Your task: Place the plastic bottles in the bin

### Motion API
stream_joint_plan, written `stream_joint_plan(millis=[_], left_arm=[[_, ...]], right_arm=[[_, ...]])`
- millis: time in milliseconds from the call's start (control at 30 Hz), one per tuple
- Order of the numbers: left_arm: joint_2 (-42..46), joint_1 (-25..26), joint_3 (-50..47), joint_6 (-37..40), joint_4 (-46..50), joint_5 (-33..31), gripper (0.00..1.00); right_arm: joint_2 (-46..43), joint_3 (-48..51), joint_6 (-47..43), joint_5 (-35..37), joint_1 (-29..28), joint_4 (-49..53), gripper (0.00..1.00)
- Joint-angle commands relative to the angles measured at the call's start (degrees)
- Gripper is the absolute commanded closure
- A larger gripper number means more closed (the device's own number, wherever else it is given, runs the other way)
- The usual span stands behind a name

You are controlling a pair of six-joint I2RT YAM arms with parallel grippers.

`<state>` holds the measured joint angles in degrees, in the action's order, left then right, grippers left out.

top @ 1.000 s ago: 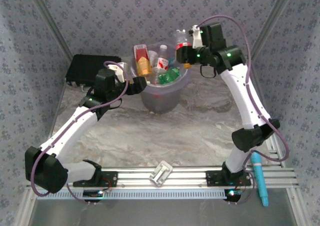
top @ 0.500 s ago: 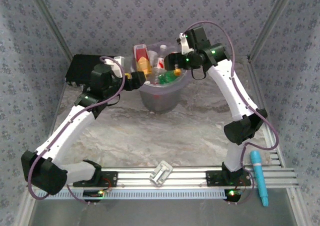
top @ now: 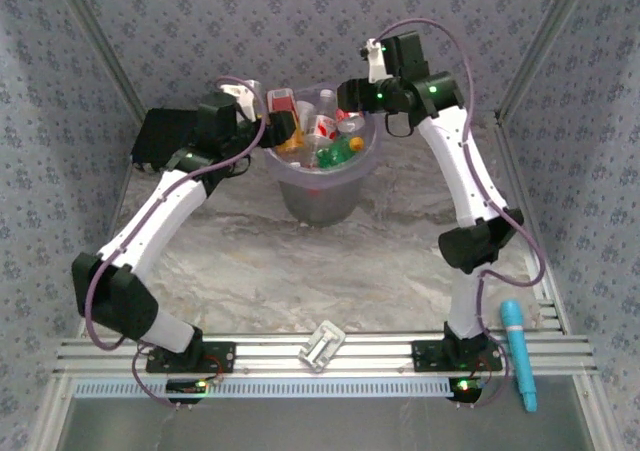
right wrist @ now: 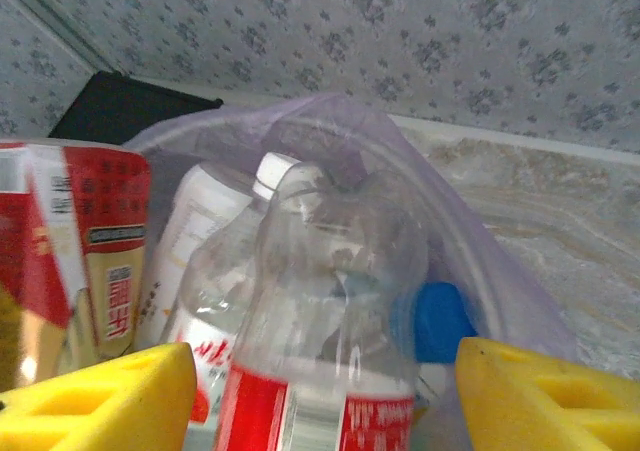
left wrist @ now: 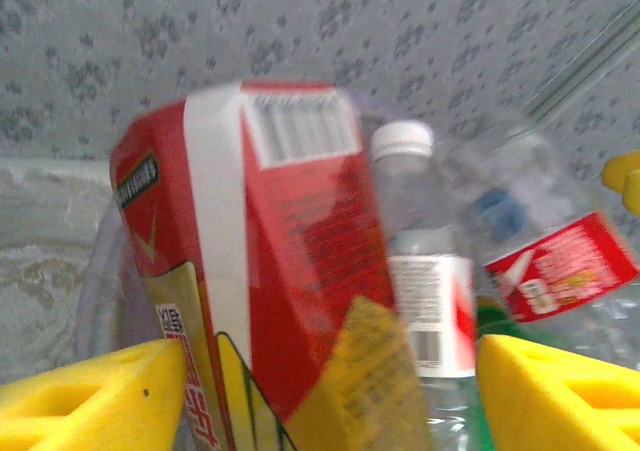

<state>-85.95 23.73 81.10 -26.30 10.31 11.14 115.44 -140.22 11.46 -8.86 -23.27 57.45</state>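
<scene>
Whether the part-open left hand (left wrist: 325,356) grips the red-labelled bottle (left wrist: 270,221) is indeterminate; the right hand (right wrist: 325,356) stands open astride a clear bottle (right wrist: 335,261).

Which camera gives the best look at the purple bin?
The top external view: the whole bin stands there, rim to base, heaped with bottles. The right wrist view shows part of its curved rim and wall close up; the left wrist view, a blurred edge of rim at the left.
</scene>
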Motion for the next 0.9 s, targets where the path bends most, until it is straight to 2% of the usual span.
stream_joint_plan(millis=[0, 133, 467, 600, 867], left_arm=[[-1.0, -0.2, 2.5, -0.1, -0.6, 1.6, 0.28], [-0.9, -0.1, 1.0, -0.7, -0.8, 2.1, 0.33], [0.0, 0.9, -3.5, -1.9, -1.4, 2.7, 0.37], [0.7, 0.9, -2.4, -1.6, -0.9, 2.5, 0.37], [2.2, 0.8, 5.6, 2.6, 3.1, 1.0, 0.14]], right_arm=[[3.6, -2.2, -0.9, -2.2, 0.1, -0.5, 0.32], [4.1, -0.3, -2.0, -4.0, -0.7, 0.1, 0.35], [-0.7, 15.7, -1.0, -5.2, -4.8, -4.6, 0.38], [-0.4, 11.7, -0.6, -3.5, -4.7, -3.1, 0.37], [1.2, -2.4, -0.4, -0.5, -2.8, 0.9, 0.21]])
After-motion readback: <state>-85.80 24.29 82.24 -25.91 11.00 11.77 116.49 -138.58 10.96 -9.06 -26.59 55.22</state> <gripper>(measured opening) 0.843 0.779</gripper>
